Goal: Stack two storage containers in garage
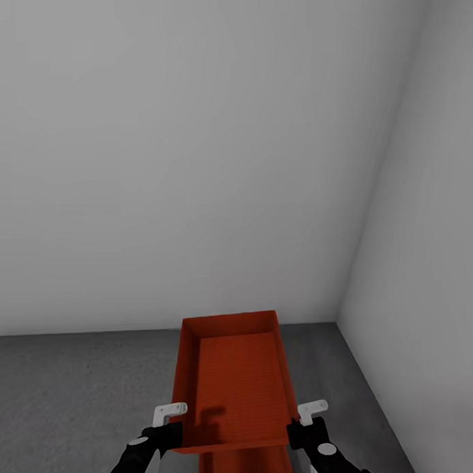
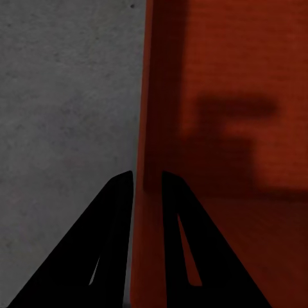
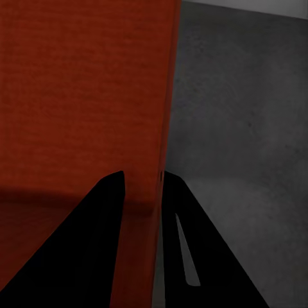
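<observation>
Nearest the head camera: the two black arms at the lower edge, with the left claw [image 1: 176, 429] and the right claw [image 1: 297, 424] set at opposite long walls of an orange-red storage container [image 1: 236, 380], near its close end. Container is rectangular, lidless, thin low walls; its interior is empty, showing only a ribbed floor and a shadow cast across it. Directly beneath its near end, a second orange-red surface [image 1: 246, 464] protrudes, the same colour and about the same width; whether the upper container rests on it or is held just above it, cannot tell. Left wrist view: the left claw [image 2: 147, 186] straddles the container's side wall [image 2: 142, 128], one dark finger outside over the grey floor [image 2: 64, 96], the other inside over the container bottom; jaws narrowed to the wall thickness, closed on it. Right wrist view: the right claw [image 3: 142, 186] likewise straddles the opposite wall [image 3: 168, 115], one finger inside, one outside, jaws narrow and clamped on that wall. The container sits over dark grey rough concrete floor [image 1: 78, 399] in the garage, long axis pointing toward a plain pale grey wall [image 1: 193, 163], close to the corner where a second grey wall [image 1: 435, 257] meets it on the right.
</observation>
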You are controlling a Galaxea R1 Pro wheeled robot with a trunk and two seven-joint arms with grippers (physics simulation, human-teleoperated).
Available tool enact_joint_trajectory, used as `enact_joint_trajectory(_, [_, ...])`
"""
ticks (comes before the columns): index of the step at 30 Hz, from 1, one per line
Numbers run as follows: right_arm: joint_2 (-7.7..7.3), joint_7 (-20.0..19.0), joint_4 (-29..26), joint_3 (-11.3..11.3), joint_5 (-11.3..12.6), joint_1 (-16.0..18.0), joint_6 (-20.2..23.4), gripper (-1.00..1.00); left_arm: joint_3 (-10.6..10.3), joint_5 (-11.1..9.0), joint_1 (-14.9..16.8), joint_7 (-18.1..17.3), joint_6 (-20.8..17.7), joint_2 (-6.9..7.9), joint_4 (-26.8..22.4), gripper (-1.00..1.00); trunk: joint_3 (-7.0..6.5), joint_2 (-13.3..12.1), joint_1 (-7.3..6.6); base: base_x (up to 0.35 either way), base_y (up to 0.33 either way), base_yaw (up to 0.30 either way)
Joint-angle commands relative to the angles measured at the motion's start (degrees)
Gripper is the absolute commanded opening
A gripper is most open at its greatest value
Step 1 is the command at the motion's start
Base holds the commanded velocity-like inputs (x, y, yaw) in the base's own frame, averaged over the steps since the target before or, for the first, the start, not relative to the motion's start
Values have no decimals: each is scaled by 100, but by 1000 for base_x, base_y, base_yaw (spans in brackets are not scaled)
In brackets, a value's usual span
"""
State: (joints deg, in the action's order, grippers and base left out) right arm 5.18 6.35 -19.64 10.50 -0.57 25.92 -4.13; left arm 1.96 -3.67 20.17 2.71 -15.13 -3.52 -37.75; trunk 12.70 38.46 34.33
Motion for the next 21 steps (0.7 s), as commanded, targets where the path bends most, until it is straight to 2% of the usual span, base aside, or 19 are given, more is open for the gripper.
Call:
enact_joint_trajectory(1, [94, -503, 13, 84, 31, 1, -9, -100, 42, 94, 6, 187, 476, -10, -22, -100, 37, 50, 24, 0, 0, 0])
enact_joint_trajectory(21, [94, -503, 21, 84, 48, 1, -9, -100, 42, 85, 4, 186, 476, -8, -18, -100, 579, 852, 463, 0, 0, 0])
